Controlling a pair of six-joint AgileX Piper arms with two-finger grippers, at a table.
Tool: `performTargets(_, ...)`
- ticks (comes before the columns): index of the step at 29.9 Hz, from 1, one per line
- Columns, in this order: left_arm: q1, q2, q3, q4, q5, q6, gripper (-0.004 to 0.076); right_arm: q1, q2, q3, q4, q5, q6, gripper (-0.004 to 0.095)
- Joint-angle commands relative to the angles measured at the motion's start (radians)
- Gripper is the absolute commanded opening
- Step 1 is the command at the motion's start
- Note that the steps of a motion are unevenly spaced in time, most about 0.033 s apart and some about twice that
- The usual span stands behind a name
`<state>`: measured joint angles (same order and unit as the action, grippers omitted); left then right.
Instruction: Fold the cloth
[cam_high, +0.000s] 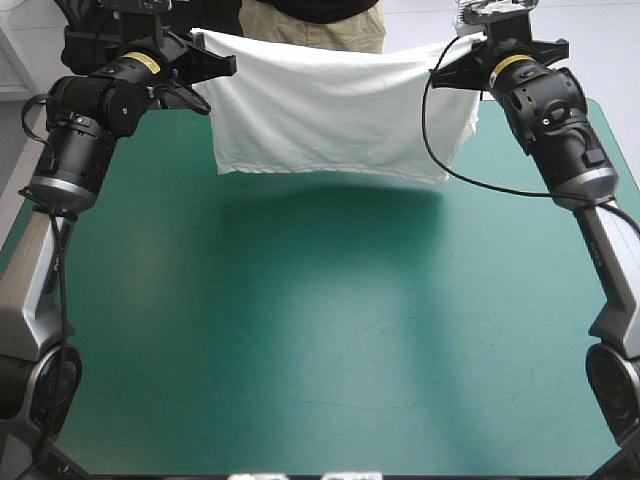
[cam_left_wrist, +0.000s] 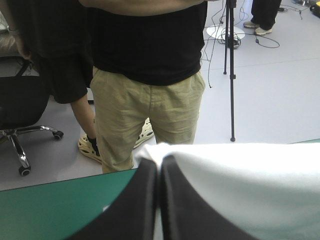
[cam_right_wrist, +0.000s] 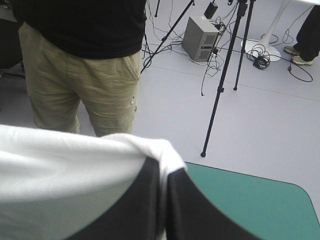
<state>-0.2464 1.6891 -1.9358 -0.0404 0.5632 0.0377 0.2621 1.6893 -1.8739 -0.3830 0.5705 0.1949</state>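
**Your left gripper (cam_left_wrist: 159, 161) and right gripper (cam_right_wrist: 163, 165) were each clamped on the T-shirt (cam_high: 335, 110), held up over the far part of the table (cam_high: 300, 330).**

On the left, your black fingers met in one pointed arch. White fabric was pinched between them and ran off toward the table's right side. On the right, your fingers were pressed together the same way, and the cloth draped over them toward the table's left side. Between the two grips the T-shirt was stretched as a wide white sheet, its top edge dipping slightly at the middle. Its lower hem hung free above the table's teal-green cover, and a soft shadow lay on the cover just under that hem. The sheet hung much nearer the table's far edge than its near one. Your arms were raised, one toward each far corner of the table.
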Motion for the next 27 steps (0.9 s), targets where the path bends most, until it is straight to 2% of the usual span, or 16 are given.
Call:
performTargets(1,-0.004,-0.013,-0.025,0.001,-0.058,-0.002,-0.0017,-0.01,-0.024,-0.031,-0.016,-0.016,-0.003,-0.0018)
performTargets(6,-0.006,0.009,0.065,-0.043,0.085,-0.012,-0.0017,-0.01,0.0,-0.004,0.173,0.151,-0.137,-0.0018)
performTargets(10,-0.018,-0.028,0.216,-0.032,0.189,-0.021,-0.0017,-0.01,-0.03,0.11,0.264,0.205,-0.212,-0.0018)
performTargets(18,-0.056,-0.208,0.6,-0.032,0.205,-0.038,-0.0017,-0.01,-0.18,0.491,0.383,0.244,-0.284,-0.0017)
performTargets(27,-0.076,-0.363,0.939,-0.069,0.266,-0.046,-0.0017,-0.01,-0.334,0.846,0.546,0.297,-0.378,-0.0017)
